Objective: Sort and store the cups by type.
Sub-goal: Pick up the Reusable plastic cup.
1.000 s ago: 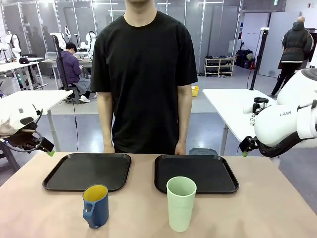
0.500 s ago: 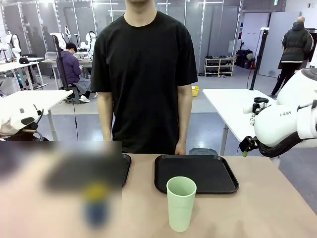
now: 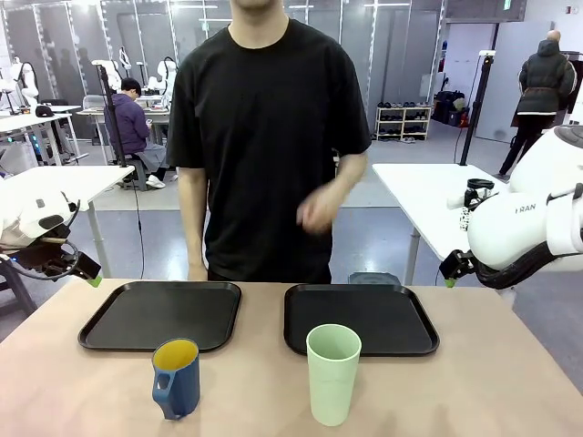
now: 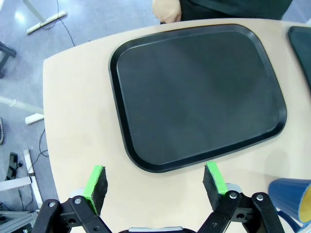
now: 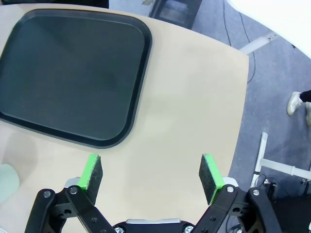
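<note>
Right now both cups sit on the near part of the table (image 3: 264,401), neither sorted. The pale green tumbler (image 3: 333,373) is near-centre, just in front of the right tray (image 3: 383,314). The dark blue mug (image 3: 176,378) is left of it, just in front of the left tray (image 3: 137,314), handle turned near-left. Likely one tray per cup type, each cup staged by its own. Tumbler tall, smooth, matte, slightly flared, no handle; mug shorter, yellow inside. Trays black, shallow, round-cornered, bare. Table tan, smooth. Left fingers (image 4: 97,182) spread wide, grasping nothing, over the far-left corner. Right fingers (image 5: 92,172) likewise released, far-right. Person at the far side, one hand (image 3: 319,211) raised, blurred.
</note>
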### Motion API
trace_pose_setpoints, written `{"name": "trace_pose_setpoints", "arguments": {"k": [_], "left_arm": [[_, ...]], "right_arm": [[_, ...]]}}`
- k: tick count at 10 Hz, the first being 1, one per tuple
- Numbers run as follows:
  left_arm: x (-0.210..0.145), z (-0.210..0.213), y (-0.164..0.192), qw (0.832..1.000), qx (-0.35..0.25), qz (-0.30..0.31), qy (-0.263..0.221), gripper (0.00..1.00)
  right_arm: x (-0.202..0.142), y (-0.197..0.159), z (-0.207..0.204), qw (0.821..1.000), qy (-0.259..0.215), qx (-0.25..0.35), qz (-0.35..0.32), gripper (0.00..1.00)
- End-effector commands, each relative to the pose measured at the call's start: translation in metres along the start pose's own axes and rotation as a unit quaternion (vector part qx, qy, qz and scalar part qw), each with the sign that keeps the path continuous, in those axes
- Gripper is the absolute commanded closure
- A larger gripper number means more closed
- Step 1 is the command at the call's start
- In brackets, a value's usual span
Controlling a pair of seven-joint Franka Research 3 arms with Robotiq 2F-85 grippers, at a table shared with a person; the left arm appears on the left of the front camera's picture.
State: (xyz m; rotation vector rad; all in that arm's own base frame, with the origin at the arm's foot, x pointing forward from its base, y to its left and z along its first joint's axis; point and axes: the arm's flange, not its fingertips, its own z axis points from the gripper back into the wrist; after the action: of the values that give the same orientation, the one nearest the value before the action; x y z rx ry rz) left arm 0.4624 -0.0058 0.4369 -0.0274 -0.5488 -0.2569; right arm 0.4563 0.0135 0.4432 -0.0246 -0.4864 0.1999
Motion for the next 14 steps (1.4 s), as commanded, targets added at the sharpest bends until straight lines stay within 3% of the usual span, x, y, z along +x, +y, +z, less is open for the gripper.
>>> {"name": "trace_pose_setpoints", "arguments": {"k": [1,14], "left_arm": [[-0.0007,-0.0004,0.0023,1.000,-0.003,0.003,0.000,0.00],[-0.0007,-0.0004,0.0023,1.000,-0.003,0.003,0.000,0.00]], "right_arm": [[-0.0001,-0.0009,-0.0018,1.000,0.002,0.000,-0.001,0.00],[0.0000,0.0000,0.0000,1.000,0.000,0.000,0.000,0.00]]}}
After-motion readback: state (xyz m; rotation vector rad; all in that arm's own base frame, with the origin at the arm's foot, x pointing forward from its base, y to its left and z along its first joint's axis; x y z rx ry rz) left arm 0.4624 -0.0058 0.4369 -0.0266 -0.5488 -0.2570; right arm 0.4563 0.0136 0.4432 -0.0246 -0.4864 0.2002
